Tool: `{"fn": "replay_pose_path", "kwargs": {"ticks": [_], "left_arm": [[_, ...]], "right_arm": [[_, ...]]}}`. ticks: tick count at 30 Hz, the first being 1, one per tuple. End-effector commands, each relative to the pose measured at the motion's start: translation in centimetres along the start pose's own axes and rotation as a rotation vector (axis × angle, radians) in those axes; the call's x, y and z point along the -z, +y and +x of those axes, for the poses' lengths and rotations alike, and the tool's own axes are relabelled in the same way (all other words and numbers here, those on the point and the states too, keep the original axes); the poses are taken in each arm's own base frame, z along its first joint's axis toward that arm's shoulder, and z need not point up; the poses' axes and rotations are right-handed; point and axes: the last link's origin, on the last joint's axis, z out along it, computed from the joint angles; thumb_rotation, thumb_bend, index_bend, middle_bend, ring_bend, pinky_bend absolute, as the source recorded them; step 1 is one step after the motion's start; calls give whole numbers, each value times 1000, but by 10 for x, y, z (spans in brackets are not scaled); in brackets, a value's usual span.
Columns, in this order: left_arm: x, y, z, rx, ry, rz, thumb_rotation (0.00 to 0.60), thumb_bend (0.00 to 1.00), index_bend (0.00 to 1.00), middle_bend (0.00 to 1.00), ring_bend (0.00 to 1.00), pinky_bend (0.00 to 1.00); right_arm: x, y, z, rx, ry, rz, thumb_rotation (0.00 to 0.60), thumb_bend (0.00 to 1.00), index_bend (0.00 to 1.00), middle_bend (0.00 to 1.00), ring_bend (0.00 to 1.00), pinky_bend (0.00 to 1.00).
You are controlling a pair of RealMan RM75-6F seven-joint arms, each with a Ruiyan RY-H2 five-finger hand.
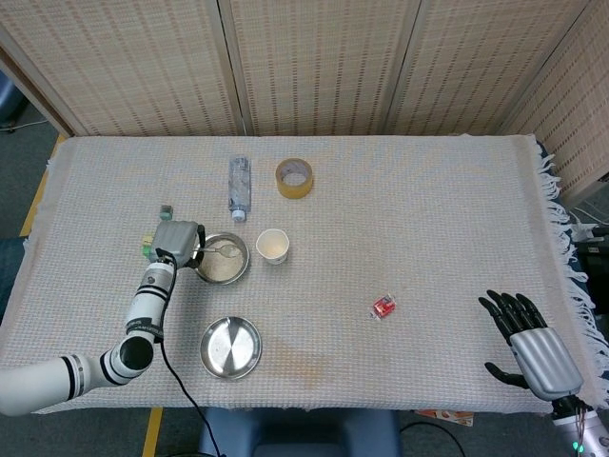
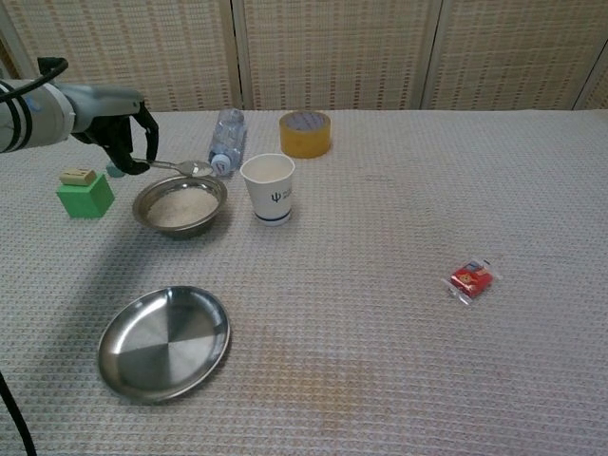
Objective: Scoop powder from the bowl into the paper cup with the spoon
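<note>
the spoon (image 2: 180, 167) is being held level by the left hand (image 2: 119, 128) over the powder bowl (image 2: 180, 206), left of the paper cup (image 2: 269, 188) bearing a small unreadable mark; the right hand (image 1: 529, 344) is held spread above the table, empty, near right

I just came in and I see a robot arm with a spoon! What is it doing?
The robot's left hand holds a spoon just above a metal bowl of pale powder. A paper cup stands right beside the bowl, waiting for the powder. It is not clear whether any is in the cup so far. The right hand is open, off at the near right corner of the table, holding nothing.
</note>
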Motion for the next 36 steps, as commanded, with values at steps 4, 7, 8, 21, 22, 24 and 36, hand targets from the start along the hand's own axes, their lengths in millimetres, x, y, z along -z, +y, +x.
{"fn": "replay_pose_path", "kwargs": {"ticks": [4,7,8,21,22,24,36], "left_arm": [[-6,20,20,55,-20,-21,600,396,573,1000,1000,1000],[-8,32,24,48,-10,-32,600,395,572,1000,1000,1000],[-9,36,24,40,-4,-36,600,395,573,1000,1000,1000],[-23,68,10,-135,113,-24,600,392,573,1000,1000,1000],[-24,69,8,-147,122,-25,600,392,573,1000,1000,1000],[-24,70,5,-184,142,-25,600,393,573,1000,1000,1000],[-22,87,-12,-440,333,-48,600,391,571,1000,1000,1000]], "right_arm": [[-1,1,0,-2,-2,-4,600,88,0,0,0,0],[-2,2,0,-2,-4,-5,600,88,0,0,0,0],[-2,2,0,-3,-6,-6,600,88,0,0,0,0],[-4,6,1,-9,-10,-18,600,87,0,0,0,0],[-4,6,1,-10,-8,-20,600,87,0,0,0,0],[-3,7,2,-12,-6,-25,600,88,0,0,0,0],[-2,8,4,-17,-4,-25,600,88,0,0,0,0]]}}
